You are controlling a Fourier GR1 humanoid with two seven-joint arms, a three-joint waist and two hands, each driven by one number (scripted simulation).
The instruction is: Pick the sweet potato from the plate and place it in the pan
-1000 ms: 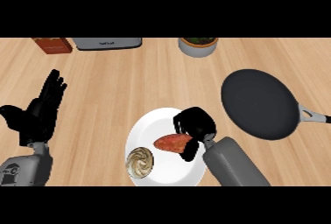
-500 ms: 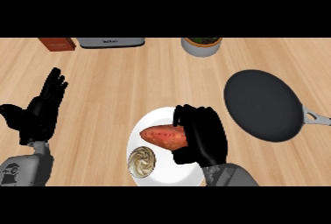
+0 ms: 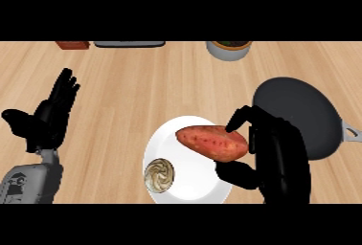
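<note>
**Operator:** Right hand (image 3: 277, 153) is curled round the sweet potato (image 3: 212, 142) — fingertips (image 3: 237, 123) hooked over its far top end, thumb (image 3: 237, 173) tucked under the near side. From up here the potato sits over the white plate (image 3: 164, 143); I can't tell whether it's lifted off or touching.

**Second:** What worries you?

**Operator:** I'm only holding its right end, as far as I can see. Most of the body sticks out to the left of the hand, so I'd judge it could pivot or slide out once I swing toward the pan.

**Second:** And the pan?

**Operator:** The dark frying pan (image 3: 299, 115) is just beyond and right of the hand, and my own wrist hides part of its near rim. If I travel low I could clip that rim with the potato or knuckles. There's also a small swirled pastry (image 3: 160, 174) on the plate's near-left part; dragging instead of lifting might shove the plate and it along.

**Second:** Other arm?

**Operator:** Left hand (image 3: 44, 119) rests open at the left edge, fingers up, well apart from everything. A pot (image 3: 228, 48) and other bits sit along the far edge, out of my path.
</note>
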